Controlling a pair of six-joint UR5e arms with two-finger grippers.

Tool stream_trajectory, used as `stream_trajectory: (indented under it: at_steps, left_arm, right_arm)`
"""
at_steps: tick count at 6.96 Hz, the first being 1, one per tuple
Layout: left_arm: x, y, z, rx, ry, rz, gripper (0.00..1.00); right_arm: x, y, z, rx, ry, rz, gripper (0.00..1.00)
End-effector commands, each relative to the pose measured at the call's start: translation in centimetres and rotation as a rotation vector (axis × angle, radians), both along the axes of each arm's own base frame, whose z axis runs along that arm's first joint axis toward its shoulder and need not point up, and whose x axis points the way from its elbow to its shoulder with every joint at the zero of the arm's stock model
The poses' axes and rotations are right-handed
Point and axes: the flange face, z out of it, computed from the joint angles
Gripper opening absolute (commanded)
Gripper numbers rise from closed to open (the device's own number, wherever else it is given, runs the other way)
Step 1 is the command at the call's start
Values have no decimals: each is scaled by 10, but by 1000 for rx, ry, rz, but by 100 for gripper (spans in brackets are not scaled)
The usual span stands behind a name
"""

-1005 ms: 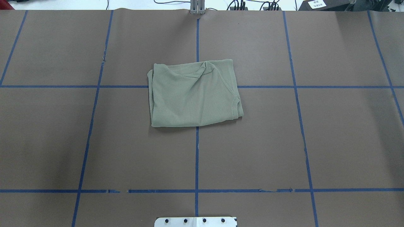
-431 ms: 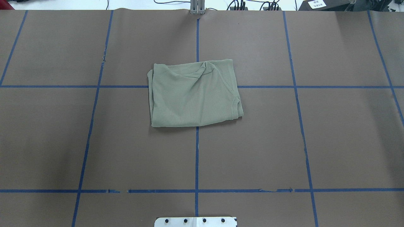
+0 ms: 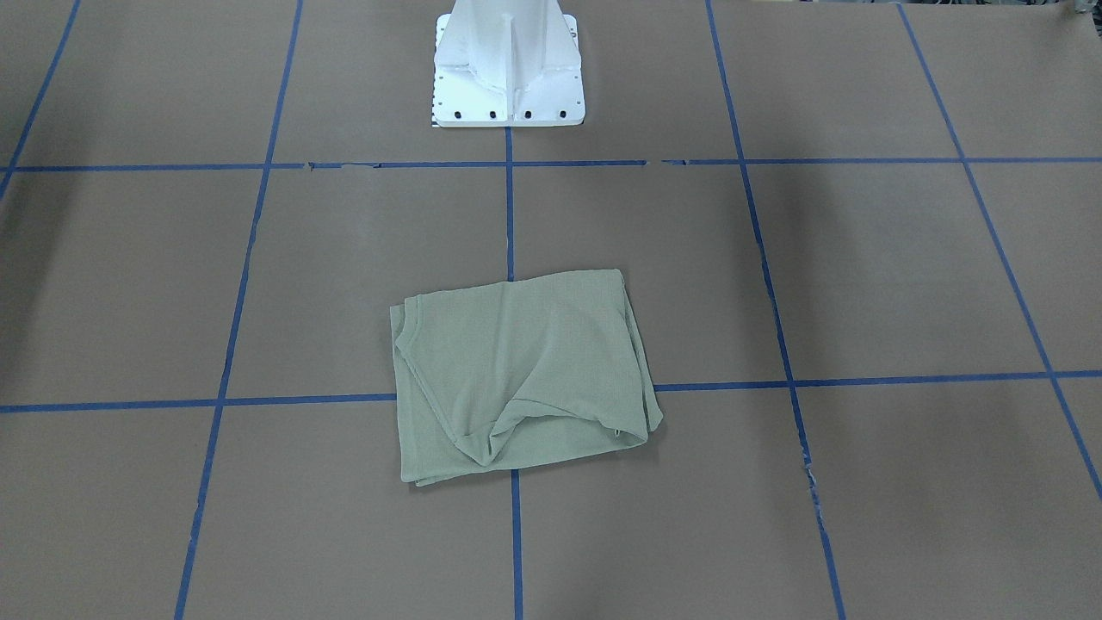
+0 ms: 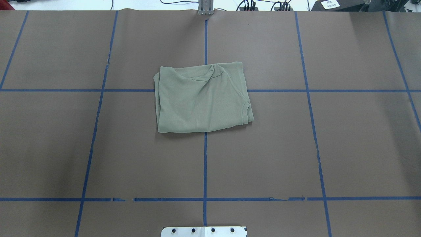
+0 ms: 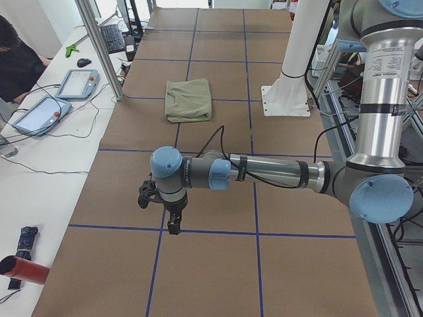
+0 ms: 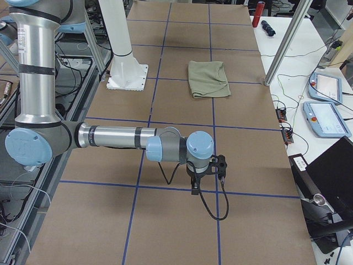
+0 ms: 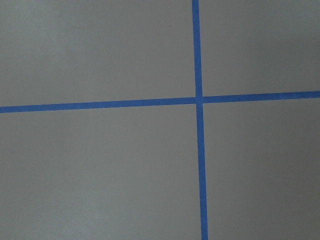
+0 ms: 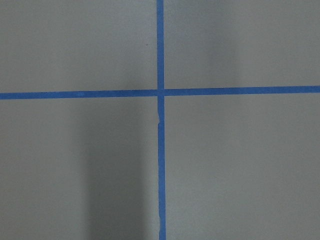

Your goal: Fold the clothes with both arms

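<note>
The clothes (image 4: 202,98) are one sage-green shirt lying folded into a rough rectangle at the table's centre, also seen in the front-facing view (image 3: 521,370) and both side views (image 5: 189,99) (image 6: 208,78). Nothing touches it. The left arm stretches low over the table's left end, far from the shirt, with its gripper (image 5: 173,228) pointing down; I cannot tell its state. The right arm mirrors it at the right end, its gripper (image 6: 194,190) also pointing down and also impossible to judge. Both wrist views show only brown paper and blue tape crossings.
The white pedestal base (image 3: 508,69) stands at the robot's side of the table. Control tablets (image 5: 78,84) (image 6: 325,87) and cables lie on side tables beyond the far edge, near metal posts (image 5: 99,46). A person (image 5: 16,59) sits at the far side.
</note>
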Motion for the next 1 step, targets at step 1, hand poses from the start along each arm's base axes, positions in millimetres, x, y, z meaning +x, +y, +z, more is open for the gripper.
stream_trajectory:
  at_steps: [1]
  left_arm:
    - [1,0,1,-2,0,1,100]
  right_arm:
    - [0,0,-1,1,0,1,100]
